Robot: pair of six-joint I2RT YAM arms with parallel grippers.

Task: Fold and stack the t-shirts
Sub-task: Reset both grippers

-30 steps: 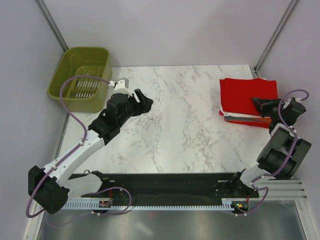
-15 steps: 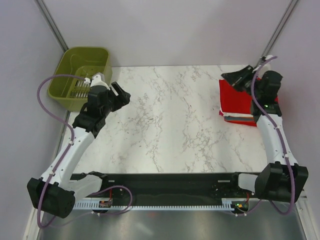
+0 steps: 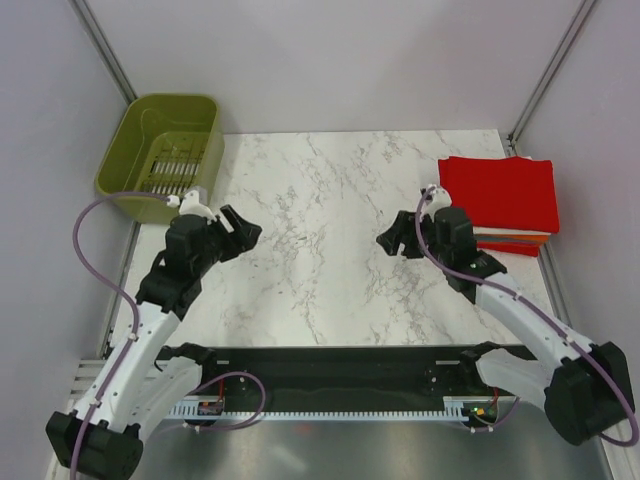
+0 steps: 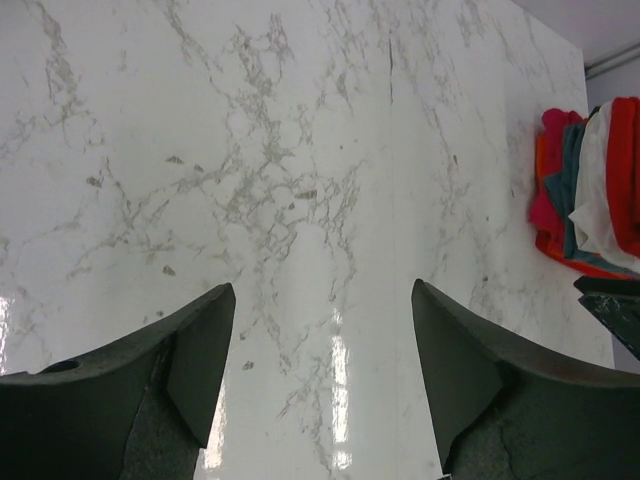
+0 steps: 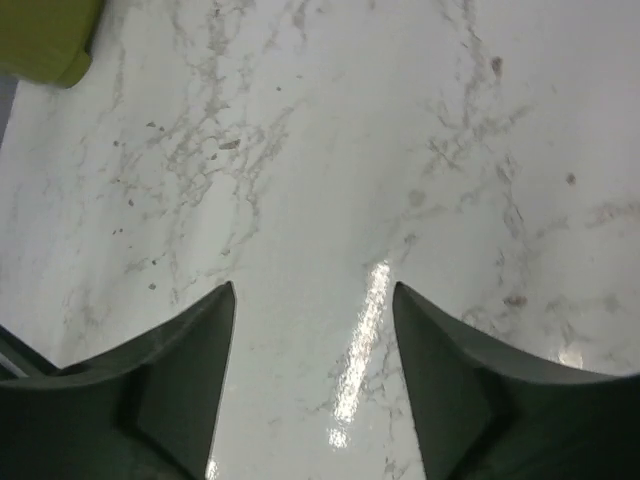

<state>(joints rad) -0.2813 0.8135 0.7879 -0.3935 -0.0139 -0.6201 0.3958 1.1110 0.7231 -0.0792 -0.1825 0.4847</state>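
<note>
The folded t-shirts [image 3: 498,195] lie in a stack at the table's back right, a bright red one on top, with white, orange and grey edges showing beneath. The left wrist view catches the stack [image 4: 590,190] side-on at its right edge. My left gripper [image 3: 240,228] hangs open over the left-middle of the marble, with only bare table between its fingers [image 4: 322,300]. Left of the stack and apart from it, my right gripper [image 3: 393,235] is also open and holds nothing [image 5: 313,295].
An olive-green plastic basket [image 3: 165,155] stands at the back left corner, and its edge shows in the right wrist view [image 5: 45,35]. Grey walls close in the table on three sides. A black rail with the arm bases runs along the near edge.
My right gripper has opened, left the red stack and swung left over the middle of the table. The left arm has drawn back toward the near left.
</note>
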